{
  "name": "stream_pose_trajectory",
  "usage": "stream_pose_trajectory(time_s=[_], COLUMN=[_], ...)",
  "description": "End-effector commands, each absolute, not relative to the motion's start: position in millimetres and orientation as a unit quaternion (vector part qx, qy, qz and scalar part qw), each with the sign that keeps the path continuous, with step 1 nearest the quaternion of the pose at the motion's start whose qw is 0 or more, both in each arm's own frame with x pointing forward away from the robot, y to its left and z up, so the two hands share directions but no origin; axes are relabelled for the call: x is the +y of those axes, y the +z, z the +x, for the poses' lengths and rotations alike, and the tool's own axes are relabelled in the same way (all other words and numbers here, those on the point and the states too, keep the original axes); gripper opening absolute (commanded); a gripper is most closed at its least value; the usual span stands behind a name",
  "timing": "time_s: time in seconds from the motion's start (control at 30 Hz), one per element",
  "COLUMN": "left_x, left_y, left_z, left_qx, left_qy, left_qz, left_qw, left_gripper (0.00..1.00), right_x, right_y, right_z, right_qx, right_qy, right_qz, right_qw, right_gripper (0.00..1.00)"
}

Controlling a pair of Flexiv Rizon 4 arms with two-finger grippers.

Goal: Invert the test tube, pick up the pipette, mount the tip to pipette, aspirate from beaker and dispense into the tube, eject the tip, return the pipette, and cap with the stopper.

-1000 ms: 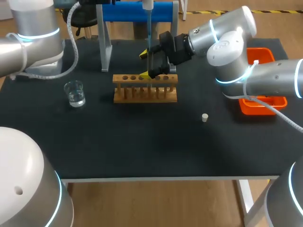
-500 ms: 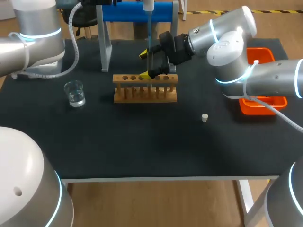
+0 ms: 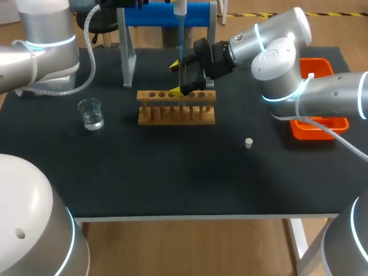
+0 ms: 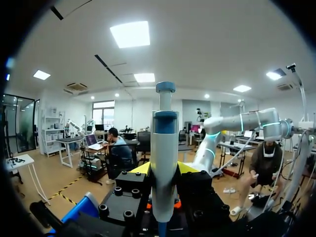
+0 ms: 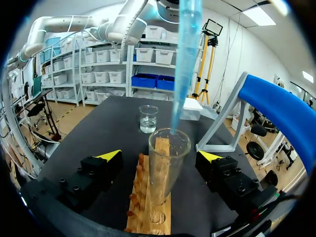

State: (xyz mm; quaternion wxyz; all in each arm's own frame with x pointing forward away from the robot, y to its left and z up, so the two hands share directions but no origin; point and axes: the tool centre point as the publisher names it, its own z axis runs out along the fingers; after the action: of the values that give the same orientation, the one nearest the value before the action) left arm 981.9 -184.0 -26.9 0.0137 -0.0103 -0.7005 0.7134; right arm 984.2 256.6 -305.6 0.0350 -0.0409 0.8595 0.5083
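- Clear test tube (image 5: 168, 165) stands upright in the wooden rack (image 3: 176, 115), with the pale blue pipette tip (image 5: 183, 64) poking into its mouth!
- And the right gripper (image 5: 159, 156) straddles it, fingers spread wide, no contact.
- Up top, the left gripper (image 4: 164, 169) clamps the white pipette (image 4: 164, 138).

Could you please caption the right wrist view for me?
Blue pipette tip at the mouth of the test tube in the rack.
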Motion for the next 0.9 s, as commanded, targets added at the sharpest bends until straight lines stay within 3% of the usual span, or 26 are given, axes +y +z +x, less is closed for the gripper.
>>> stream_pose_trajectory(time_s=[0.03,0.9], left_x=[-182.2,-181.8], left_y=[-29.1,-44.4], left_z=[984.7,988.4], left_qx=[-0.699,-0.708], left_qy=[0.715,0.706], left_qz=[-0.013,-0.016], left_qw=[0.014,0.012], left_gripper=[0.0,0.0], right_x=[256.3,256.3], right_y=[-305.2,-305.2], right_z=[984.6,984.6], right_qx=[0.86,0.86], right_qy=[0.507,0.507], right_qz=[-0.041,-0.041], right_qw=[0.034,0.034], right_gripper=[1.0,1.0])
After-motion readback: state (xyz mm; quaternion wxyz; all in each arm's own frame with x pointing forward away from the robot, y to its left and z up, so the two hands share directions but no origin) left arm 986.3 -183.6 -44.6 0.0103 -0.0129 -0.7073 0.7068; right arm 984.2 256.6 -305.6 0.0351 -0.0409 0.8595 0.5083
